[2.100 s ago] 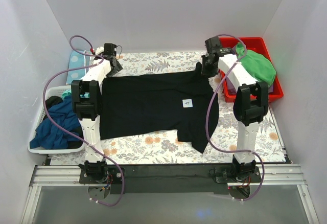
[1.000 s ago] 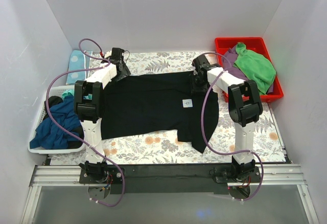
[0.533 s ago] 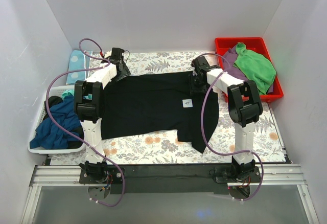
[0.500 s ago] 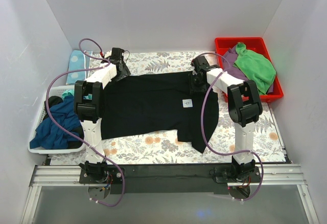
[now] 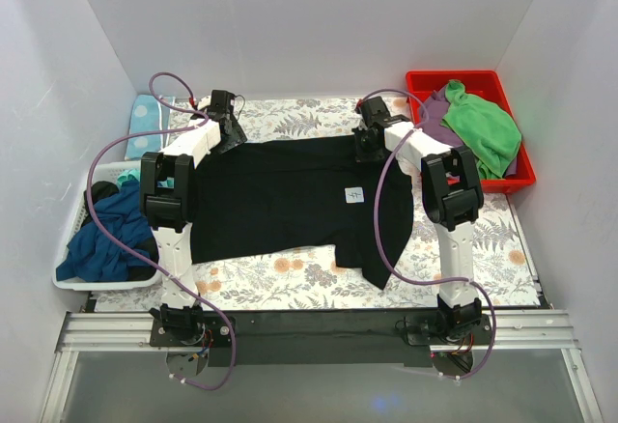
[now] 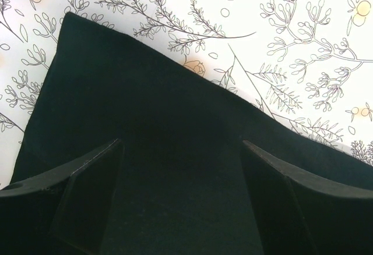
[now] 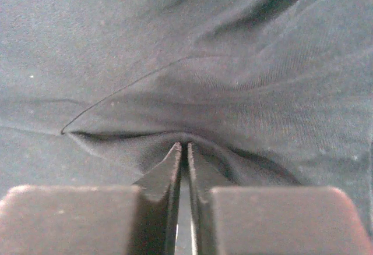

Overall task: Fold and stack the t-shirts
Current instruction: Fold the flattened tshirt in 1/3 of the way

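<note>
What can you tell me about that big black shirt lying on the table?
The black t-shirt is soft, plain cloth, spread mostly flat on the flowered table cover, with a small white label showing. The right pincer is shut on a puckered fold at its far edge; the left pincer hangs open over its far left corner.

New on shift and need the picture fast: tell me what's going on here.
Two arms are working on a black shirt spread on the table, not yet folded. The right gripper is pinched shut on a ridge of cloth at the shirt's far right edge. The left gripper is open over the far left corner. More shirts wait in the basket on the left and in the red bin on the right.
</note>
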